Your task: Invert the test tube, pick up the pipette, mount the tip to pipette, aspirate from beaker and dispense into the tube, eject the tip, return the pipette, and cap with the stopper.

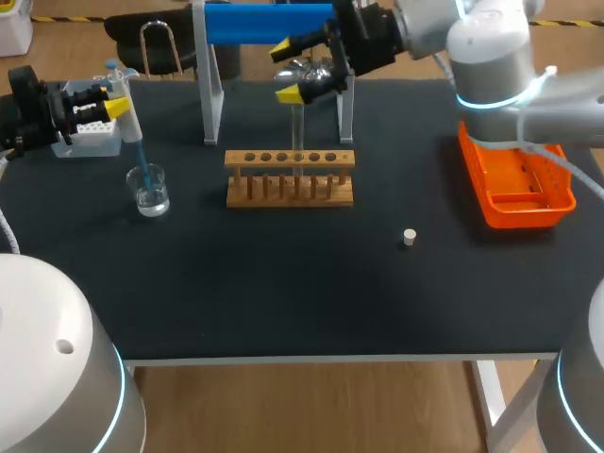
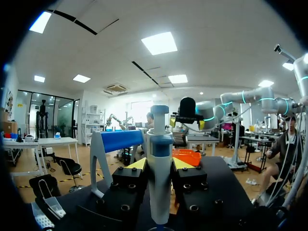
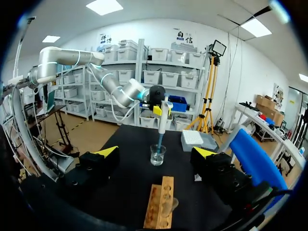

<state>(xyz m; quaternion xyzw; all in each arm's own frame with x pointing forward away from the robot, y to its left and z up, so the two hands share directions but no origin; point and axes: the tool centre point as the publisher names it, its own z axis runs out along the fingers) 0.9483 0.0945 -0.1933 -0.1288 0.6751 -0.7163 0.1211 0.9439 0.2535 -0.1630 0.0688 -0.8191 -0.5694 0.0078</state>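
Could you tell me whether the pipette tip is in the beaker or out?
In: the pipette, held by the left hand, stands with its blue tip down inside the beaker.

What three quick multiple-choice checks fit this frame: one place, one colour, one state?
1. Where is the lower end of the pipette?
A. In the beaker
B. In mid-air, clear of everything
C. Lying flat on the table

2. What colour is the tray on the right side of the table?
A. Green
B. Orange
C. White

3. How is the right gripper?
A. Open
B. Shut on a thing
C. Out of view

Answers:
1 A: the head view shows the blue tip dipping into the beaker.
2 B: the tray is plainly orange in the head view.
3 A: the right wrist view shows its yellow tips wide apart with nothing held between them.
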